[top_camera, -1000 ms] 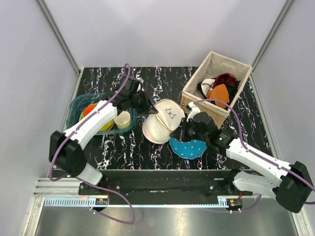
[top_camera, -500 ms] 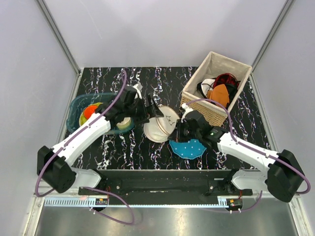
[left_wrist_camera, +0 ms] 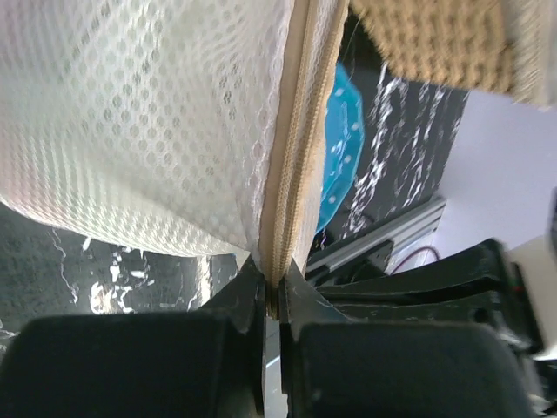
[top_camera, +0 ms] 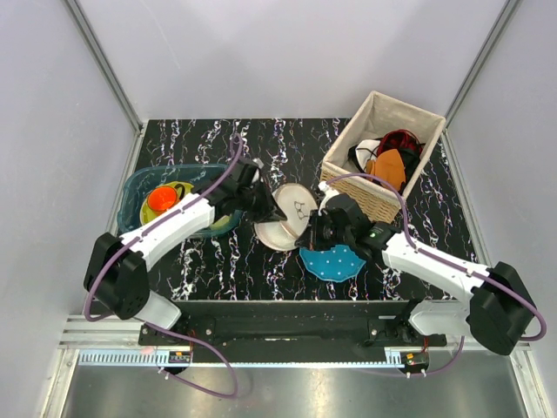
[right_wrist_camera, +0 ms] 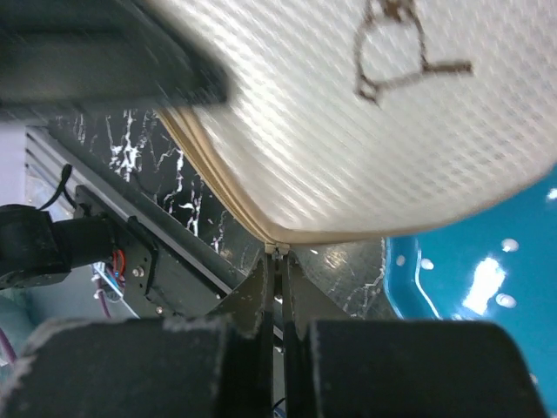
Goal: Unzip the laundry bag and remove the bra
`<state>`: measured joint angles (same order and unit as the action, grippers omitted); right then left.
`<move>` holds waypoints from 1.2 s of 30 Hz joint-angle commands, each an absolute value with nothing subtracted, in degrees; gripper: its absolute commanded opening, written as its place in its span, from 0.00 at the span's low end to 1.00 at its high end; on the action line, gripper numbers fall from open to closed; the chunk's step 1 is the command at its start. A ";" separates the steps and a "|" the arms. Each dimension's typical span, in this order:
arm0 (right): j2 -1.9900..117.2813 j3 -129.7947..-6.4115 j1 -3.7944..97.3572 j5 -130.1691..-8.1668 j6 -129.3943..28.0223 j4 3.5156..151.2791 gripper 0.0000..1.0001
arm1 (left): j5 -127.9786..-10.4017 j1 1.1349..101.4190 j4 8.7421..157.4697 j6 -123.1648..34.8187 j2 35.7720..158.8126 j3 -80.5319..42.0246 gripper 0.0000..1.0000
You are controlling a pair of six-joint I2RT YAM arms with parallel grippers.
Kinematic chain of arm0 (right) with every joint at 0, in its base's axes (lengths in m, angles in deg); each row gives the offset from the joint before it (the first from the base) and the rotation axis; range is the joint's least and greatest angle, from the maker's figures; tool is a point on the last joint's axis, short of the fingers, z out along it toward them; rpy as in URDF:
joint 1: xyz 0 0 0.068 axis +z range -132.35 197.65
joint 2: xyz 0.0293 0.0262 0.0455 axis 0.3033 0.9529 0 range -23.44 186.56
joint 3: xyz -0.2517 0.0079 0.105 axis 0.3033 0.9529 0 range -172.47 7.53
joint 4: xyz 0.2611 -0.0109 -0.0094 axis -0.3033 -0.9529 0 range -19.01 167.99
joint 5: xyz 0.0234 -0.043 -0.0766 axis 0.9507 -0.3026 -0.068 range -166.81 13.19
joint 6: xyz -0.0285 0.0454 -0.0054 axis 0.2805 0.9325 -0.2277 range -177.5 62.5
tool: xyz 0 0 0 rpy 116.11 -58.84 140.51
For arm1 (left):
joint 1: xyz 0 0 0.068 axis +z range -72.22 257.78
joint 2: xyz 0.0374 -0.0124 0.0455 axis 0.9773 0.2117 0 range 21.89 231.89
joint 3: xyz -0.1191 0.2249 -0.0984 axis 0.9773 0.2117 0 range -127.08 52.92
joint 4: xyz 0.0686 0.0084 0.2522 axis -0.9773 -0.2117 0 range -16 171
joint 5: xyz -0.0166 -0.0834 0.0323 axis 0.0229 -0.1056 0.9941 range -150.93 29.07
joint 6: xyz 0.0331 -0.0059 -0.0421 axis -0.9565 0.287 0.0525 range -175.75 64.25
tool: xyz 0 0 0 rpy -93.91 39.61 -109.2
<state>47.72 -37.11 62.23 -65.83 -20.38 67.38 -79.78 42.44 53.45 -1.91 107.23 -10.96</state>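
Left gripper (left_wrist_camera: 271, 296) is pinched tight on the laundry bag (left_wrist_camera: 148, 131) rim, right on the beige woven zip tape (left_wrist_camera: 291, 131). Right gripper (right_wrist_camera: 278, 272) is clamped narrow on the opposite rim edge. Versus a second ago, the bag has come down a little and the left arm has shifted slightly. Bag hangs between both grippers over the black marbled table (top_camera: 287, 139), beside the wicker basket (top_camera: 409, 113), touching-close to the teal dotted disc (top_camera: 335, 261). It's cream honeycomb mesh, soft and domed, with a dark outline print (right_wrist_camera: 396, 39).
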 commanded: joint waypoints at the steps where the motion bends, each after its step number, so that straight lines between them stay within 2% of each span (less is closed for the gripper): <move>1: 43.37 -37.04 62.13 -70.12 -23.39 63.50 0.00 | -77.89 48.23 53.49 -4.24 103.72 -16.34 0.00; 6: 38.62 -32.99 60.37 -73.11 -24.10 61.03 0.00 | -80.35 52.28 52.62 -6.18 103.97 -17.75 0.00; 13: 40.90 -35.70 60.19 -74.34 -25.16 60.24 0.00 | -82.72 52.38 52.52 -7.85 104.95 -19.16 0.00; 14: 41.51 -36.23 60.28 -75.04 -25.07 59.72 0.05 | -84.20 52.38 53.05 -8.03 104.94 -18.11 0.00; 17: 43.09 -38.61 60.19 -76.54 -26.47 57.52 0.58 | -85.80 52.11 54.72 -8.29 104.42 -15.65 0.00; 18: 43.10 -39.22 60.11 -76.55 -26.82 56.99 0.64 | -85.98 51.94 54.98 -8.47 104.33 -14.94 0.00; 20: 42.66 -40.72 60.19 -76.37 -28.05 56.11 0.69 | -86.85 51.85 55.77 -8.64 104.06 -13.09 0.00; 27: 43.19 -46.34 60.19 -76.55 -30.34 53.56 0.75 | -87.91 51.67 55.95 -10.75 103.71 -11.60 0.00; 36: 46.43 -49.42 60.11 -76.98 -28.67 55.93 0.77 | -87.47 50.01 56.48 -11.80 101.60 -9.49 0.00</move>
